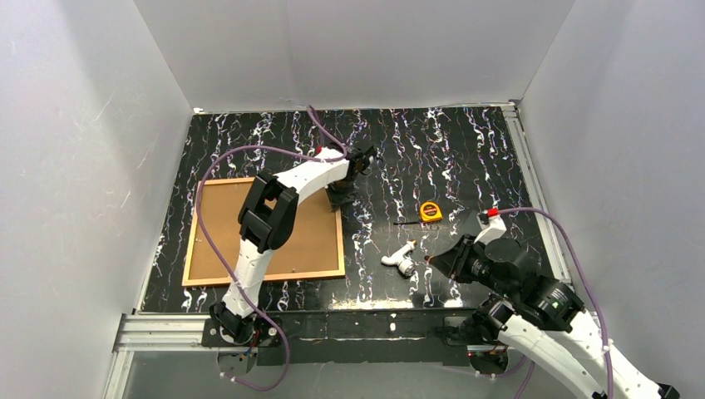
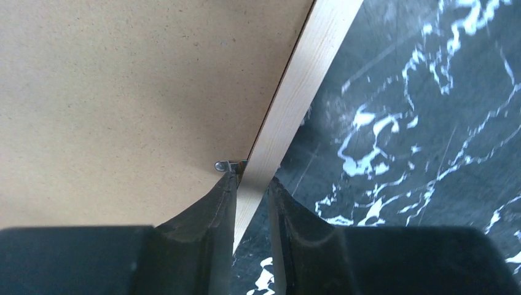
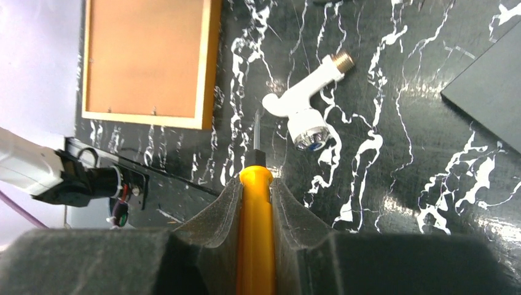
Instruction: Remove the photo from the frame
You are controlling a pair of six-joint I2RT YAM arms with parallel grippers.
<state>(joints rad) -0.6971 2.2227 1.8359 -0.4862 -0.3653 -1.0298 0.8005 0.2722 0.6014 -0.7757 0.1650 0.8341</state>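
Observation:
The frame (image 1: 218, 237) lies back up at the table's left, with its tan board inside a thin wood rail. The photo is hidden under that board. My left gripper (image 1: 341, 198) is at the frame's far right corner. In the left wrist view its jaws (image 2: 253, 178) straddle the pale wood rail (image 2: 307, 80), closed on it. One fingertip touches a small metal tab (image 2: 222, 165) on the board. My right gripper (image 1: 438, 259) hovers at the right front, shut on a yellow-handled screwdriver (image 3: 256, 233). Its blade points toward the frame (image 3: 147, 55).
A white tap (image 1: 401, 258) lies just ahead of the screwdriver tip and also shows in the right wrist view (image 3: 304, 101). A yellow tape measure (image 1: 430, 211) and a small dark grey panel (image 1: 467, 223) lie behind it. White walls enclose the table.

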